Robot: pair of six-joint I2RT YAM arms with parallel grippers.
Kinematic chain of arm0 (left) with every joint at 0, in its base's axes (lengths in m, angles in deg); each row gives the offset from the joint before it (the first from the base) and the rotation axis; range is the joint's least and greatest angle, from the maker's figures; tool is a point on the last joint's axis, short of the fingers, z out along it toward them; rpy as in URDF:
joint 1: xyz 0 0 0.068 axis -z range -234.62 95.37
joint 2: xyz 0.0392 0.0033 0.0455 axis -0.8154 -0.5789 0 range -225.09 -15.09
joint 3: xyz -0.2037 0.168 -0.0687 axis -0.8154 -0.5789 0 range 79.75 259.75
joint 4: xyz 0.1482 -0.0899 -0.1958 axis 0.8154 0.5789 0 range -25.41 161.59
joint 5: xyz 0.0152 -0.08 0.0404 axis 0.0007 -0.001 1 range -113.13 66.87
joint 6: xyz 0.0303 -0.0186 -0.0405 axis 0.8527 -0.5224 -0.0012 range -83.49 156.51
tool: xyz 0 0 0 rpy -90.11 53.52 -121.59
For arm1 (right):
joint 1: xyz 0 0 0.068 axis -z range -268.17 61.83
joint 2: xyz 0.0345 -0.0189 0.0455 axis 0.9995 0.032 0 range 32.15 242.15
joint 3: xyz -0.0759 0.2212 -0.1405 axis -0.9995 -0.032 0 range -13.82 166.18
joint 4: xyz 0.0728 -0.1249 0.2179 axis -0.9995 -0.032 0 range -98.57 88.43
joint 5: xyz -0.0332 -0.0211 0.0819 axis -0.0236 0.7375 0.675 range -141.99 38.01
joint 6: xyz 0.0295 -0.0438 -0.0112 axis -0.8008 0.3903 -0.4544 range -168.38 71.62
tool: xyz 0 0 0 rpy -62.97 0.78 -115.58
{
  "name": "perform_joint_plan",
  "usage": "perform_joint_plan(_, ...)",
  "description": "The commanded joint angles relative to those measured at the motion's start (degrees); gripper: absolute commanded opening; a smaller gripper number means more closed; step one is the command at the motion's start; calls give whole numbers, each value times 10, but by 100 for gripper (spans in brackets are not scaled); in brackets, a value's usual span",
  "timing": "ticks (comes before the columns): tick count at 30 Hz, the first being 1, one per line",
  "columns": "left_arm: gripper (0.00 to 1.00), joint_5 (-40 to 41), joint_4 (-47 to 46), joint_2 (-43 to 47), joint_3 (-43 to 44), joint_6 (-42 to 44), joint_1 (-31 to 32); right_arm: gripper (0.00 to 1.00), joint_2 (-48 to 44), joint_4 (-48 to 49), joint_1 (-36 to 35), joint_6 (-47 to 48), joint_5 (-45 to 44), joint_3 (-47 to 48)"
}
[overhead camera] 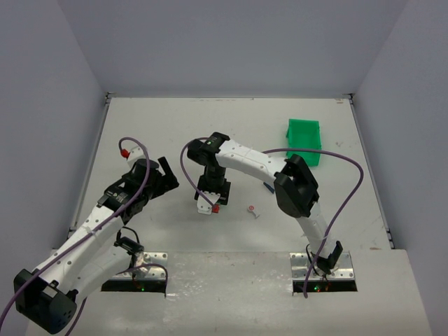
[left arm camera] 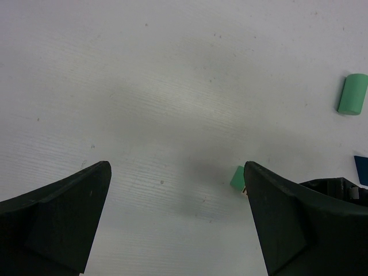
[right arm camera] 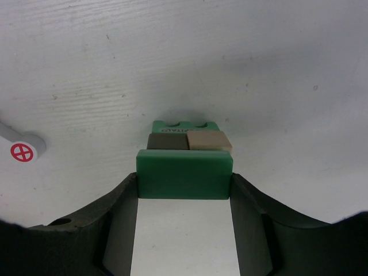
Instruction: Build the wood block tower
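Note:
In the right wrist view my right gripper [right arm camera: 184,178] is shut on a flat green block [right arm camera: 184,174], gripped by its two ends. Just beyond it a dark brown block [right arm camera: 167,141] and a tan block [right arm camera: 210,140] lie side by side on a green base piece with round holes [right arm camera: 184,125]. I cannot tell whether the held block touches them. In the top view this gripper [overhead camera: 210,203] points down at the table's middle. My left gripper [left arm camera: 175,172] is open and empty, to the left [overhead camera: 168,176]. It sees a green cylinder [left arm camera: 352,94], a small green block [left arm camera: 237,176] and a dark blue piece [left arm camera: 361,169].
A bright green plastic bin [overhead camera: 303,140] stands at the back right. A small white disc with a red cross [right arm camera: 23,152] lies on the table right of the stack in the top view [overhead camera: 252,210]. Purple cables loop over both arms.

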Motion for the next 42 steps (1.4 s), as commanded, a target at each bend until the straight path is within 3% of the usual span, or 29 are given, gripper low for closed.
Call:
perform_joint_plan(1,100,8,-13,3,22,-1,6,56,-14,-77,-5,78,1,-1)
perform_joint_plan(42,100,-5,-26,-21,19,10,7,65,-13,-24,-6,57,15,-2)
